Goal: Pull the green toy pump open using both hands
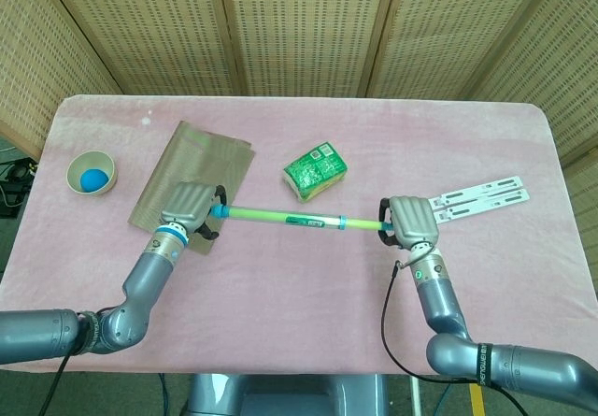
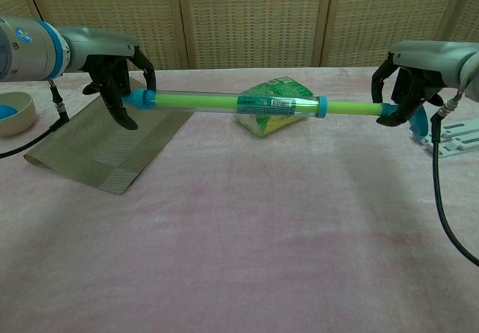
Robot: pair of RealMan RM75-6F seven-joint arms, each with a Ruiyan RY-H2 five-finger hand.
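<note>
Green toy pump [image 2: 239,103] is held level above the desk [image 2: 247,251]. Right hand [image 2: 404,93] grips the plunger handle; left hand [image 2: 120,78] curls around the blue nozzle end. Rod partly drawn out; further pulling apparently remains.

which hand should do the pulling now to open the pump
Probably the right hand: it holds the plunger end of the green toy pump, with a white slotted rack further right. The left hand sits around the blue tip, better for bracing.
</note>
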